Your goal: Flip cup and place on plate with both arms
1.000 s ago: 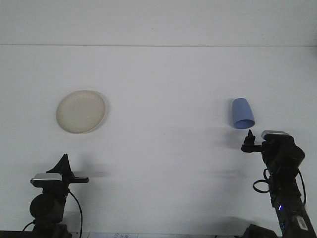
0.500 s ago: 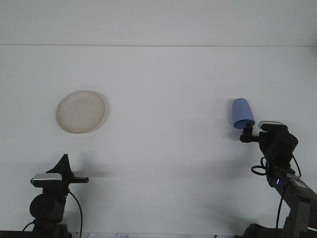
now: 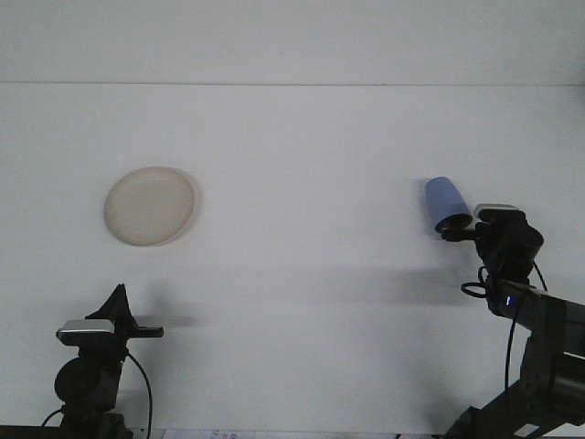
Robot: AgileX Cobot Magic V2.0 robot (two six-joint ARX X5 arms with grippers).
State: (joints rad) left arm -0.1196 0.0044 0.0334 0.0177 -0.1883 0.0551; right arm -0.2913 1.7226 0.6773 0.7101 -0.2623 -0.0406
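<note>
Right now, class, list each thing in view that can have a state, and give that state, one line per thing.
blue cup: tilted, wider end down toward the right gripper, which touches it.
plate: flat on the table, nothing on it.
right gripper: at the cup's lower end; grip not clear.
left gripper: low at the near left, away from the plate, holding nothing.

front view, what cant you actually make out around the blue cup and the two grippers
- Right gripper: its fingertips meet the blue cup at its near end; too small and dark to tell if they grip it.
- Cup's opening: faces the gripper, hidden by it.
- Left gripper: a small dark silhouette, so finger state is unreadable.
- Left arm base: cut off by the bottom edge.
- Plate: no detail visible.
</note>
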